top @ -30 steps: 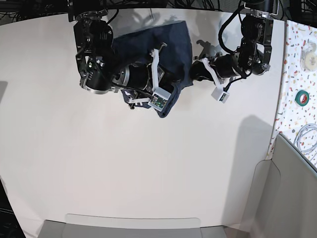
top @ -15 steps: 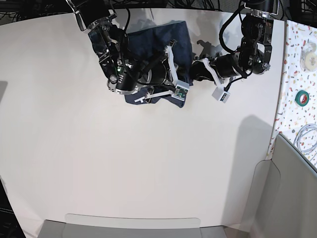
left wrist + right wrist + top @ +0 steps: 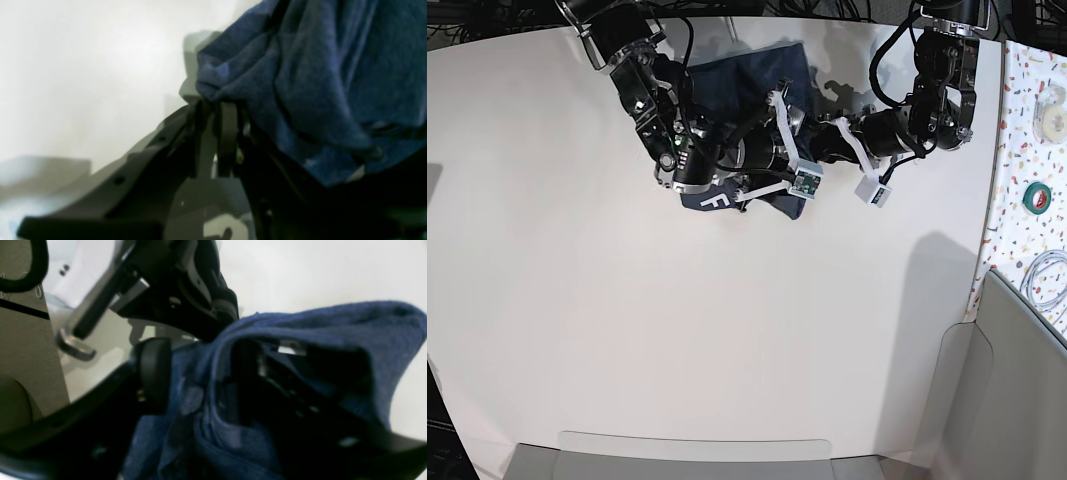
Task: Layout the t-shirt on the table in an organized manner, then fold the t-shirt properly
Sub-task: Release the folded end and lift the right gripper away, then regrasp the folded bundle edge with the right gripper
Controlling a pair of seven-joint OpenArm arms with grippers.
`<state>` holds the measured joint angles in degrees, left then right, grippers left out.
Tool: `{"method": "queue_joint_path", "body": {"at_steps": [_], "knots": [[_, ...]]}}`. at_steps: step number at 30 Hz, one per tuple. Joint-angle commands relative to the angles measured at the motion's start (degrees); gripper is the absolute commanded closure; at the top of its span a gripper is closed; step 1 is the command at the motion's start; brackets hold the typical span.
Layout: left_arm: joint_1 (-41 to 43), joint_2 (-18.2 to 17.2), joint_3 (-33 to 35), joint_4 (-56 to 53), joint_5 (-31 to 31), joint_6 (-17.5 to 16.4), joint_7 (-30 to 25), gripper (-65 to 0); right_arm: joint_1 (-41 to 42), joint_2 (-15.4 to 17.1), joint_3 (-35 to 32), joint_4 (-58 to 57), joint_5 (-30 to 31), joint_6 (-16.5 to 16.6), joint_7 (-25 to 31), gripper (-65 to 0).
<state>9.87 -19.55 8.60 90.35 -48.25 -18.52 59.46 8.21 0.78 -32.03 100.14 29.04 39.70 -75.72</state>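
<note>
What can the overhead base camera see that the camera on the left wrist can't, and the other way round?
Only the base view shows both arms over the whole table, a white letter on the t-shirt, and a green tape roll on the speckled side surface. Only the left wrist view shows the left gripper pinching a fold of cloth. Both show blue shirt and pale tabletop.

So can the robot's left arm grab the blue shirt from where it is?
Probably yes. In the left wrist view its fingers are closed right at a bunched fold of the t-shirt, and a little cloth seems to sit between them, so it seems to have hold already.
</note>
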Motion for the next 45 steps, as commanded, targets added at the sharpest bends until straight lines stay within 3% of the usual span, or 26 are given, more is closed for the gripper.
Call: {"method": "queue_joint_path", "body": {"at_steps": [1, 4, 9, 16, 18, 22, 27, 31, 39, 45], "knots": [[0.8, -0.6, 0.1, -0.9, 6.3, 2.0, 4.1, -9.1, 1.2, -0.6, 0.1, 2.8, 1.2, 0.3, 1.5, -38.7], [0.8, -0.7, 0.1, -0.9, 6.3, 2.0, 4.1, -9.1, 1.4, -0.6, 0.3, 7.3, 2.3, 0.3, 1.5, -42.1], [0.8, -0.7, 0.1, -0.9, 6.3, 2.0, 4.1, -9.1, 3.9, -0.7, 3.3, 11.6, 6.8, 0.3, 1.6, -42.2], [0.8, -0.8, 0.0, -0.9, 6.3, 2.0, 4.1, -9.0, 2.5, -0.6, 23.2, 11.7, 8.1, 0.3, 1.2, -41.0], [0.8, -0.8, 0.0, -0.9, 6.3, 2.0, 4.1, -9.0, 0.9, -0.3, 30.1, 11.7, 8.1, 0.3, 1.1, -33.5], [0.8, -0.8, 0.1, -0.9, 6.3, 2.0, 4.0, -8.9, -2.8, 2.0, 38.3, 11.4, 7.7, 0.3, 1.1, 0.0], [0.8, -0.8, 0.1, -0.9, 6.3, 2.0, 4.0, -8.9, -8.4, 3.1, 43.9, 11.3, 0.4, 0.3, 1.5, 0.0], [0.8, -0.9, 0.1, -0.9, 6.4, 2.0, 3.9, -8.9, -10.4, 2.0, 42.6, 11.3, -1.0, 0.3, 2.5, 0.0], [0.8, -0.9, 0.1, -0.9, 6.4, 2.0, 3.8, -8.9, -10.2, -2.0, 32.3, 11.3, -1.1, 0.3, 4.5, 0.0], [0.8, -0.9, -0.1, -0.9, 6.4, 2.0, 3.7, -8.9, -8.3, -0.4, 12.9, 11.0, -1.1, 0.3, 3.9, 0.0]]}}
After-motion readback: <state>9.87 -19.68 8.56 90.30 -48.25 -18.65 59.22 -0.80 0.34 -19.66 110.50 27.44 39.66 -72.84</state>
